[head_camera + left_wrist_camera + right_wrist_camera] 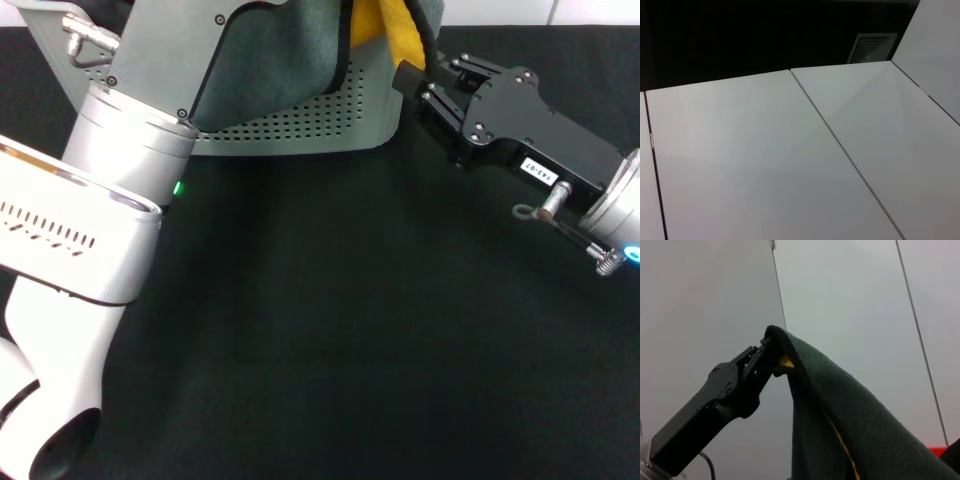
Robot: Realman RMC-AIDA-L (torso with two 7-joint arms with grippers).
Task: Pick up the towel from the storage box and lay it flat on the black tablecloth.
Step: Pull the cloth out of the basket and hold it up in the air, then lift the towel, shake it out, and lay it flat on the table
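The towel (290,60) is held up above the storage box (330,130), grey face outward with an orange-yellow fold showing near its right edge; both arms are at work. The right gripper (408,78) is seen in the head view beside the box's right end, fingertips meeting the towel's black-trimmed edge just below the yellow patch, so it is judged not yet clamped on that edge, though the contact itself is partly hidden by cloth. The left gripper (771,347) shows in the right wrist view, jaws pinched on the towel's top corner, with the cloth draping down and away from it. In the head view that pincer is out of frame beyond the raised left arm. The left wrist view shows only white panels. The black tablecloth (350,330) lies in front of and below both pincers, nearer the robot than the box. The step in hand is judged as lifting clear and spreading. For a good result, both corners should be pinched firmly, the hem raised fully over the box rim in front of the pincers, the two grips drawn apart until the top edge is taut, then the cloth lowered toward the robot, trailing edge first. Risk: a snag on the rim, or a fold trapped underneath.
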